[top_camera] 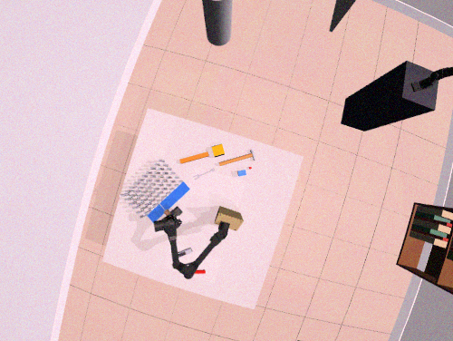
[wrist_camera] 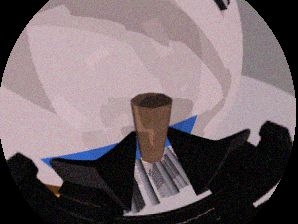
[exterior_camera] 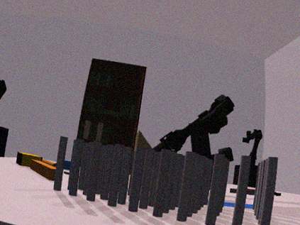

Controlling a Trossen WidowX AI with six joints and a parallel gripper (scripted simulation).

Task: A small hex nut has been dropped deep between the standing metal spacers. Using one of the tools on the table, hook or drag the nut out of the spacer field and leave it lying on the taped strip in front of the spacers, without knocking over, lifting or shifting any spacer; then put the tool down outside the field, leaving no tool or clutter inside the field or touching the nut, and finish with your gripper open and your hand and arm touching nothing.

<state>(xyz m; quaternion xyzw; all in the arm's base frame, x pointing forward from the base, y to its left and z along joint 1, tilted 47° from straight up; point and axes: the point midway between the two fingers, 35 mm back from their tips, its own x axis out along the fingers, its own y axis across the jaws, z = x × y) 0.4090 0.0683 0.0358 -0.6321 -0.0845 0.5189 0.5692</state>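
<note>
The metal spacers (top_camera: 151, 186) (exterior_camera: 186, 187) (wrist_camera: 172, 176) stand upright in dense rows. The blue taped strip (top_camera: 177, 194) (exterior_camera: 238, 205) (wrist_camera: 187, 127) lies along their front edge. My gripper (top_camera: 168, 214) (wrist_camera: 150, 132) is shut on a brown tool handle (top_camera: 166, 211) (wrist_camera: 151, 112), over the near end of the strip. In the top view a thin piece runs from the handle across the strip toward the spacers; its tip cannot be made out. In the exterior view the fingers are hidden behind the spacers. The nut is not visible in any view.
An orange-handled tool (top_camera: 194, 158) with a yellow block, a hammer (top_camera: 236, 159), a thin grey forked tool (top_camera: 204, 174) and a blue item (top_camera: 241, 172) lie beyond the strip's far end. A grey item (top_camera: 187, 251) and a red one (top_camera: 200, 272) lie near my elbow.
</note>
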